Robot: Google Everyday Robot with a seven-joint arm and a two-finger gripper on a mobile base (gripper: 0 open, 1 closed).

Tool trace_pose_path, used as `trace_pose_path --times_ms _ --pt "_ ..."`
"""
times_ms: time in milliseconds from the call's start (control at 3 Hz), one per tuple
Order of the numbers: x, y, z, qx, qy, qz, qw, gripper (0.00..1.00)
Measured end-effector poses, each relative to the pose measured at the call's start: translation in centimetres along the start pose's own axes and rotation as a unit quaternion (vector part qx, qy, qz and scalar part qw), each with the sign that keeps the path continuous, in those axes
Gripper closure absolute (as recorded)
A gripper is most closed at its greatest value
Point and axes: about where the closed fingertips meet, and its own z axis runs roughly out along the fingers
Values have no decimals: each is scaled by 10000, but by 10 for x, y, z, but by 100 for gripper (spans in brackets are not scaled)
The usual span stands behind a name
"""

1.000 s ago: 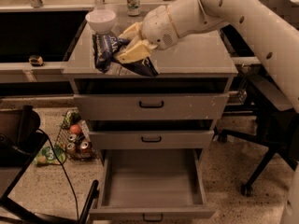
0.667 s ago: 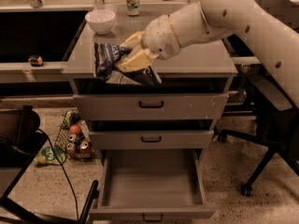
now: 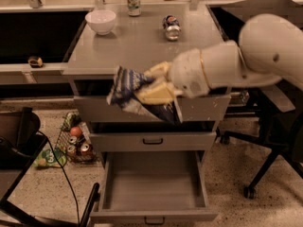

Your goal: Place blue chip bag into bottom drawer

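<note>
My gripper point(image 3: 154, 86) is shut on the blue chip bag point(image 3: 130, 91), a crinkly dark-blue foil bag with pale edges. I hold it in the air in front of the top drawer's face, just below the cabinet top's front edge. The bag hangs tilted, its lower end reaching right toward the middle drawer. The bottom drawer point(image 3: 152, 186) is pulled out below, its plain grey interior showing, with a small black handle at its front edge. The big white arm reaches in from the right.
On the grey cabinet top point(image 3: 142, 41) stand a white bowl point(image 3: 100, 21), a green-and-white can point(image 3: 133, 0) and a blue-and-silver soda can on its side point(image 3: 171, 26). Cans and bags lie on the floor at the left point(image 3: 71, 143). A chair base point(image 3: 258, 174) stands at the right.
My gripper has carried the chip bag off the cabinet top, forward and down, to in front of the top drawer. The arm has moved lower, showing more of the cabinet top.
</note>
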Motion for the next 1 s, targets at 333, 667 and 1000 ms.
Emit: trace_pose_path --times_ms 333,667,1000 --pt "37 24 5 -148 214 293 9992 100" --pt "37 24 6 -158 214 287 9992 100" --pt "59 25 9 -22 715 359 9968 100"
